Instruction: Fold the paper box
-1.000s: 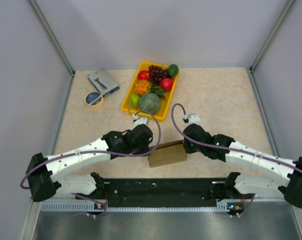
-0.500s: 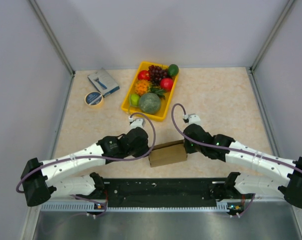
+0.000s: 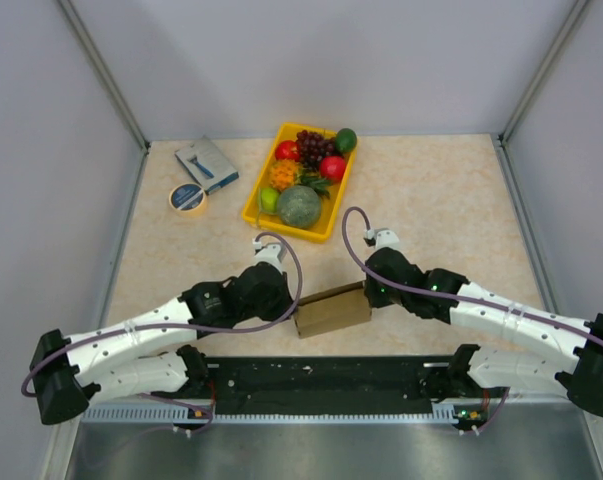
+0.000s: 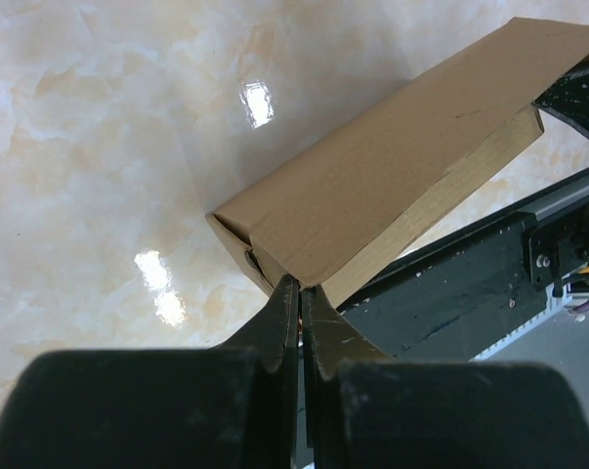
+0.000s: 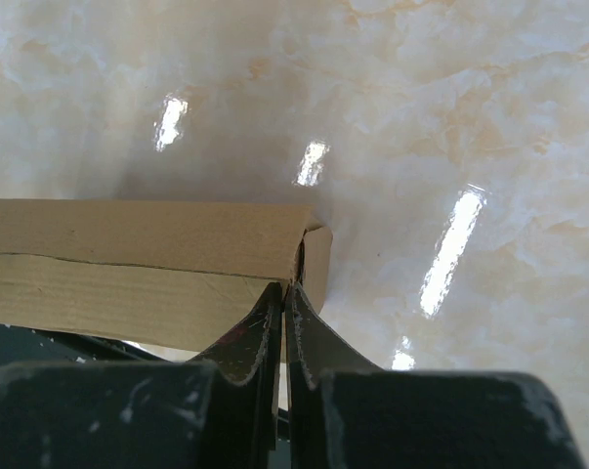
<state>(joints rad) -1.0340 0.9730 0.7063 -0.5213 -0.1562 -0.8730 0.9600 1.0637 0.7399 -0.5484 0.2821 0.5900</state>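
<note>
The paper box (image 3: 333,312) lies near the table's front edge, folded into a brown oblong. In the left wrist view the paper box (image 4: 392,186) runs up to the right. My left gripper (image 4: 299,286) is shut, its tips touching the box's near left corner. From above, the left gripper (image 3: 289,305) sits at the box's left end and the right gripper (image 3: 369,292) at its right end. In the right wrist view my right gripper (image 5: 286,288) is shut too. Its tips rest at the seam between the top panel of the box (image 5: 138,239) and the end flap.
A yellow tray (image 3: 253,197) full of fruit stands behind the box at the table's middle. A blue-grey box (image 3: 206,163) and a tape roll (image 3: 188,198) lie at the back left. The black base rail (image 3: 321,375) runs just in front of the box.
My left arm has turned a little, its tips still at the box's left corner. The right arm and the box have hardly moved.
</note>
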